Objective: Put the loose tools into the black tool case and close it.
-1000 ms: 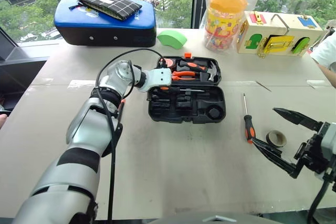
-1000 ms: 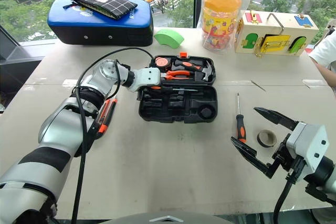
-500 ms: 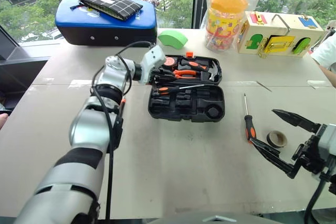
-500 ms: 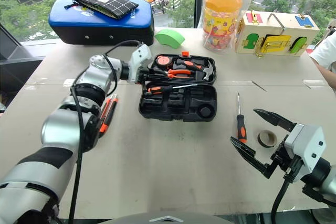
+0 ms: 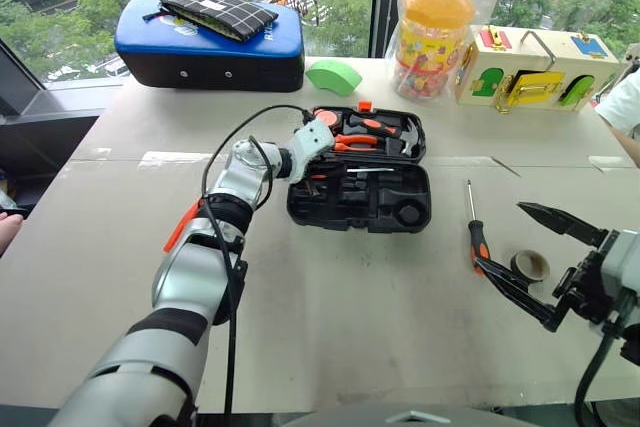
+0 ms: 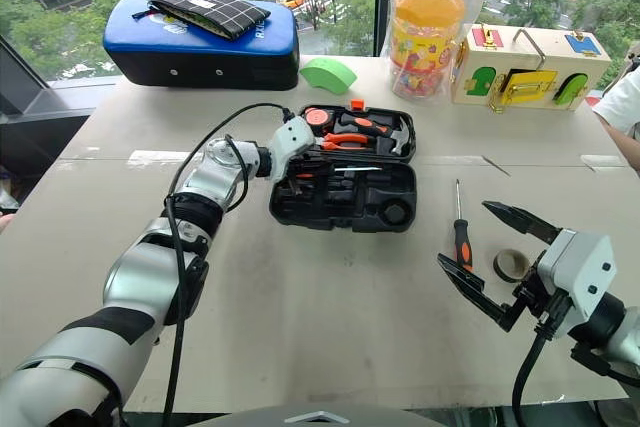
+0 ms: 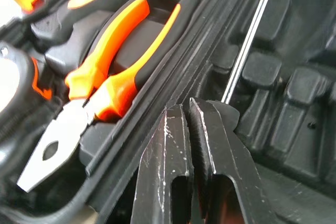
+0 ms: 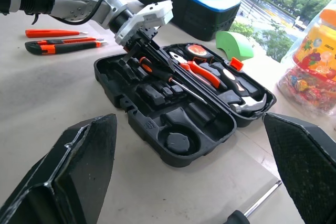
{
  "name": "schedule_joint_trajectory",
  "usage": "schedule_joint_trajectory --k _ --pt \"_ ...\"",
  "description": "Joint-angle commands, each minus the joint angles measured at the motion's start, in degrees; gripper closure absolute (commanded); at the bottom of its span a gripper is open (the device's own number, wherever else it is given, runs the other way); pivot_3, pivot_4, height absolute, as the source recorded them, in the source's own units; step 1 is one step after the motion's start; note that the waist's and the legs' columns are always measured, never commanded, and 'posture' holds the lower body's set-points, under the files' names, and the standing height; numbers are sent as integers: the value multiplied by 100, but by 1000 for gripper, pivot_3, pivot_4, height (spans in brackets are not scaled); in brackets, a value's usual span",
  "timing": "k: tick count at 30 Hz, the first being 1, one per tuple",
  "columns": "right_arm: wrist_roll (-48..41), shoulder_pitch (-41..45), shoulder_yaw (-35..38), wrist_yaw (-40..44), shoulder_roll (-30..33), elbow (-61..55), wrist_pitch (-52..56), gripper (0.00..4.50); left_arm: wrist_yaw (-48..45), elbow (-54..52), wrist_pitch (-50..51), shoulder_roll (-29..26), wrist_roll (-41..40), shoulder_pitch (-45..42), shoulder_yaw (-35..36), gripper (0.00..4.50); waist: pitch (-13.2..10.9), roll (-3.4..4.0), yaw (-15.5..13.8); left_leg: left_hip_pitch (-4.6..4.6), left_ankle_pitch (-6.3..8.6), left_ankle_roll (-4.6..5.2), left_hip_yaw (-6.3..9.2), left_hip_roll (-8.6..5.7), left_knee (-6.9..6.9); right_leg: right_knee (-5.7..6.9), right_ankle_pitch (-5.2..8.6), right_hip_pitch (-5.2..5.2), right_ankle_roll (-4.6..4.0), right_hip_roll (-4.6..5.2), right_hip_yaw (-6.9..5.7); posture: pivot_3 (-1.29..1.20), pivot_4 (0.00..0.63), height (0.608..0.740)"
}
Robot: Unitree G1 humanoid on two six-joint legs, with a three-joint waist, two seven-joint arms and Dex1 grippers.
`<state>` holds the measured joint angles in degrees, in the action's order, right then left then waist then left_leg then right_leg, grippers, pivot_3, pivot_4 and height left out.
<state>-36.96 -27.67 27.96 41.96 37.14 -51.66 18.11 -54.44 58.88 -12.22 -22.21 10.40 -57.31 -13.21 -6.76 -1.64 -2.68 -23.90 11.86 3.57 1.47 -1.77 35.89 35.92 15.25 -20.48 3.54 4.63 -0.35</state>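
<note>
A: Screwdrivers first, from the head camera: one orange-and-black screwdriver point(image 5: 476, 230) lies loose on the table point(image 5: 330, 317) right of the open black tool case point(image 5: 362, 197), with the small tape roll point(image 5: 529, 265) just beside it.
B: And the right gripper point(image 5: 545, 262)?
A: Jaws spread wide, hovering near that screwdriver and roll, touching neither.
B: Left side?
A: The left gripper point(image 6: 296, 169) reaches into the case's left end, over its front half. An orange tool point(image 5: 182, 224) peeks out from behind the left forearm.

B: Left wrist camera now.
A: Fingers point(image 7: 165, 150) pressed together with nothing between them, tips at the ridge between the two halves. A steel shaft point(image 7: 245, 43) runs just beside them; the pliers point(image 7: 102, 82) sit in their recess on the other side.

B: Right wrist camera?
A: Wide-apart fingers point(image 8: 79, 166) frame the case. A screwdriver in the case point(image 8: 173, 80) lies slanted across the recesses, the left gripper's tips at its handle end. Beyond the case, a utility knife point(image 8: 63, 47) and thin orange screwdriver point(image 8: 55, 33) lie side by side on the table.
</note>
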Motion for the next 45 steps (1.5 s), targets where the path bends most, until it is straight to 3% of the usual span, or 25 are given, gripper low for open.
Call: schedule_joint_trajectory --k 1,6,9,12,14,16,19,21,27,30,34,37,39,42,45 --pt "2 72 -4 -67 57 -127 -26 0 358 438 -814 -47 709 -70 -556 4311 2 2 -8 0 0 0 0 0 0 0 0 0 0 1 0 0 150 740" --pt "46 148 -145 -171 33 -166 25 0 806 780 -1425 37 1169 -181 -928 4311 18 13 -26 0 0 0 0 0 0 -1 0 1 0 4 0 0 150 740" --pt "70 137 -204 -301 0 -186 96 0 780 854 -1502 106 1015 -195 -802 4311 27 19 -46 2 0 1 0 -2 2 -1 0 4 0 5 -1 0 150 740" --pt "336 87 -323 -624 -95 -265 179 0 180 690 -832 235 -101 -293 149 4311 23 20 -49 2 1 2 1 -1 10 -1 1 9 -1 6 -5 0 150 740" --pt "603 132 -615 -1097 -92 -300 640 0 -815 -189 348 284 -1409 -243 968 4311 17 16 -19 -6 1 3 4 -1 13 -2 1 4 -2 6 -11 0 150 740" --pt "796 289 -899 -1521 -8 -301 1207 0 -1475 -1452 1428 161 -2240 73 1302 4311 14 14 58 -45 1 3 15 3 21 0 1 -31 -2 0 -20 0 150 740" --pt "1129 719 -1352 -2239 89 -315 2215 0 -2061 -3621 3101 -272 -3059 881 1215 3555 18 24 210 -78 -2 -3 24 4 31 3 -1 -58 -2 -5 -21 0 150 740" --pt "1061 1226 -1645 -2624 -59 -57 2934 0 -2308 -4914 3991 -687 -3542 1453 1082 2639 21 30 307 -70 -15 -24 22 5 20 0 1 -52 -4 -7 -16 0 150 740" --pt "1013 2513 -2120 -3362 -858 1112 4518 0 -2220 -7116 4838 -1421 -4151 2756 1036 69 4 50 274 -12 -4 -8 22 3 -18 -6 14 -17 -28 -3 -16 0 150 740" --pt "1093 2888 -2135 -3584 -1106 1641 5146 691 -2019 -7599 4886 -1545 -4237 3186 1087 0 0 56 184 -6 -4 -7 12 -2 -19 -7 14 -16 -29 2 -5 0 150 740" --pt "1178 3211 -2163 -3595 -1087 1758 5436 2630 -1850 -8066 4834 -1714 -4321 3693 1185 0 2 53 180 -3 -4 -6 7 -5 -29 -9 14 -17 -28 2 1 0 150 740" --pt "1200 3344 -2162 -3468 -861 1679 5522 3729 -1785 -8168 4707 -1799 -4333 4042 1253 0 0 56 176 3 -4 -6 3 -5 -37 -9 14 -17 -28 2 4 0 150 740" --pt "1139 3538 -1982 -3376 -728 1613 5620 3726 -1715 -8147 4424 -1770 -4247 4413 1307 0 -1 59 174 4 -4 -6 -1 -5 -39 -10 14 -18 -29 4 7 0 150 740" --pt "1093 4206 -2074 -2579 -97 1459 4646 3726 -406 -8552 4171 -828 -4532 5229 1976 0 -18 87 208 6 -3 -5 -14 -8 -45 -16 14 -23 -28 7 21 0 150 740" --pt "1094 4862 -2797 -1413 150 1904 3582 3726 -131 -8920 4400 -654 -5007 5569 2240 0 -13 47 230 9 -3 -4 -15 1 -50 -19 12 -24 -25 3 19 0 150 740"
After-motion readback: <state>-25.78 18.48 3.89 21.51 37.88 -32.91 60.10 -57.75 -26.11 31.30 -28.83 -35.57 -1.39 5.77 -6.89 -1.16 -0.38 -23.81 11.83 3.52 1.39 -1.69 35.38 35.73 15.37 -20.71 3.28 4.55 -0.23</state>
